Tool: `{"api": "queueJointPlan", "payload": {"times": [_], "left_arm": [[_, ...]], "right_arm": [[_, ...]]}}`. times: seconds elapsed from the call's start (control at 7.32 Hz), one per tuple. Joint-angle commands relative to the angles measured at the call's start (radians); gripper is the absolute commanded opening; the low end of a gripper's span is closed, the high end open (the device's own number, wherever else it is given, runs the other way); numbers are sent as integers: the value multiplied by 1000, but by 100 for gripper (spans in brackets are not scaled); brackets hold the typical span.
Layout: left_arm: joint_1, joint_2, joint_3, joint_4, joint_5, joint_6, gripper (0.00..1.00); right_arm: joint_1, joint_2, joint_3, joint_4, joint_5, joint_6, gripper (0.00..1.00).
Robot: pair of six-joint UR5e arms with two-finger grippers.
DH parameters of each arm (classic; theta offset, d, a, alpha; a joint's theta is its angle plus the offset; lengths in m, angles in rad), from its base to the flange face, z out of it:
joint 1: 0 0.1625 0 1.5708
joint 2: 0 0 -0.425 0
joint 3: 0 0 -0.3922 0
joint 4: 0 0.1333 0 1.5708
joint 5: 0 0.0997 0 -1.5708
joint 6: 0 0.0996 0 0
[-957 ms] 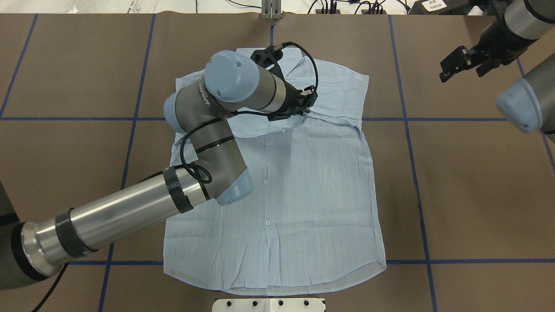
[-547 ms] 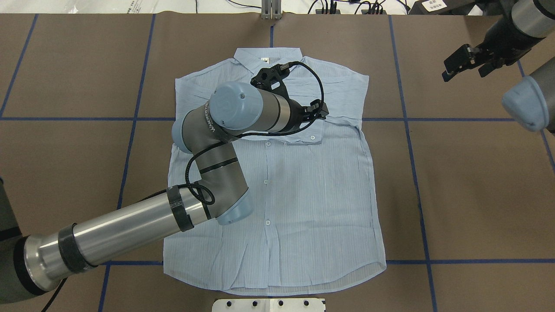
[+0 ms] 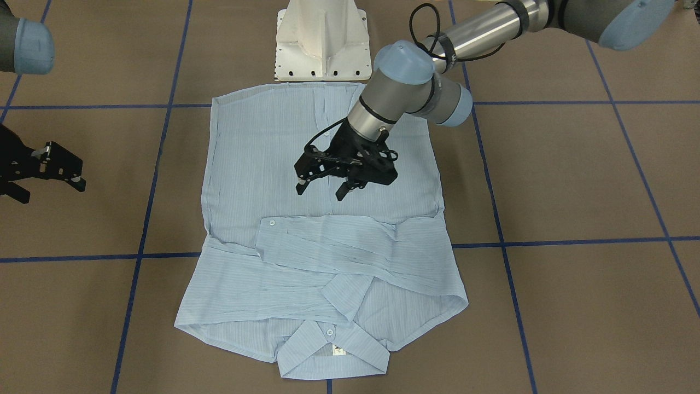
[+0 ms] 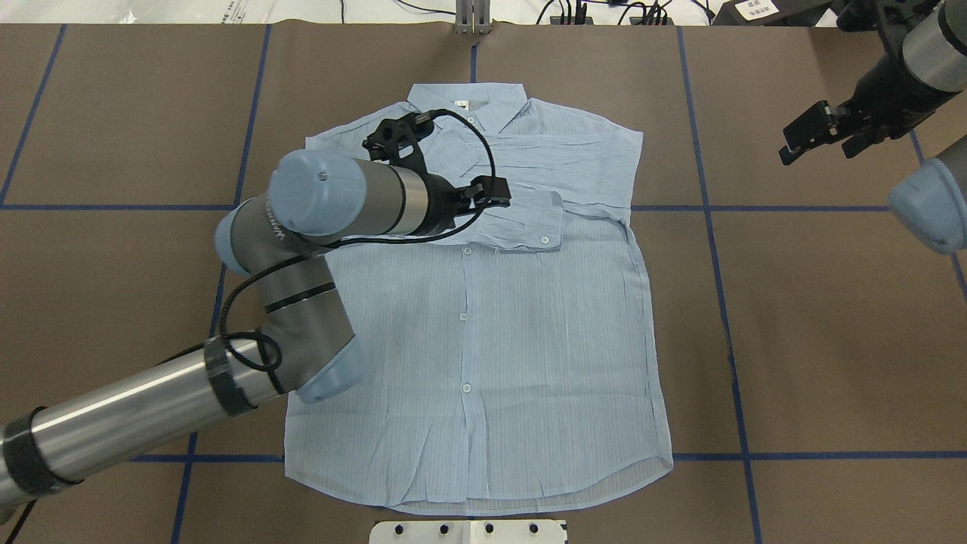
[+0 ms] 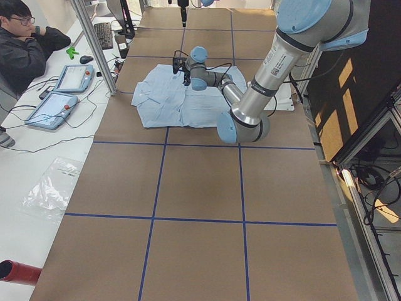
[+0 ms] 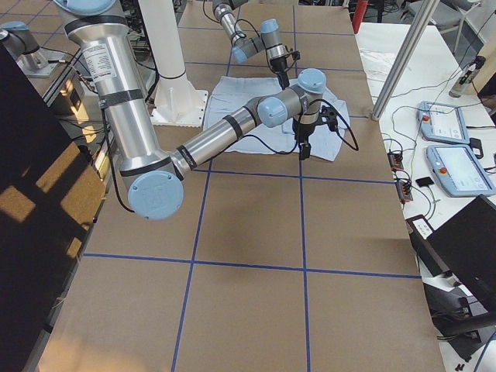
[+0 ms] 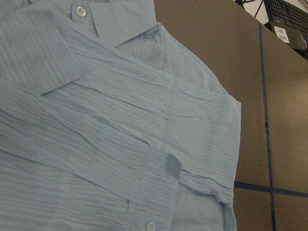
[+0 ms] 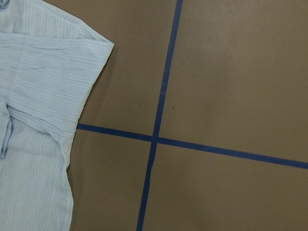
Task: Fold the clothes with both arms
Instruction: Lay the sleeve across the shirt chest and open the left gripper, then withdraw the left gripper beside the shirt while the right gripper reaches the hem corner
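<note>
Shirt [image 4: 529, 340] lies flat, front up, on the brown surface [image 4: 831, 340], its sleeves [image 3: 328, 241] folded across the chest just below the collar [image 3: 333, 350]. The left gripper [image 3: 320, 192] hangs above the shirt's button line, near the folded sleeves, with its jaws spread wide and nothing between them. The right gripper [image 4: 820, 149] hangs well off to the shirt's side over the surface, jaws likewise apart and empty.

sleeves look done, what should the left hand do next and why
Probably move the left hand to the hem corner on its side of the shirt: both sleeves lie folded across its front, the hand hangs open and empty above it.
</note>
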Motion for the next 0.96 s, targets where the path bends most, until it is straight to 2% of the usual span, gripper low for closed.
{"api": "queueJointPlan", "payload": {"times": [0.0, 0.14, 0.27, 0.41, 0.55, 0.82], "left_arm": [[-8, 126, -276, 298, 2, 87, 99], [-16, 169, -370, 407, 1, 91, 99], [-19, 221, -456, 512, 1, 113, 99], [-22, 274, -534, 561, 1, 133, 100], [-22, 334, -587, 568, 1, 133, 100], [-20, 361, -599, 567, 12, 136, 100]], "right_arm": [[-95, -58, 120, 1, -79, 150, 100], [-182, -110, 182, 4, -143, 224, 100], [-251, -122, 193, 58, -152, 304, 100], [-343, -179, 191, 177, -197, 420, 100], [-463, -237, 190, 320, -289, 550, 100], [-673, -248, 193, 352, -439, 737, 100]]}}
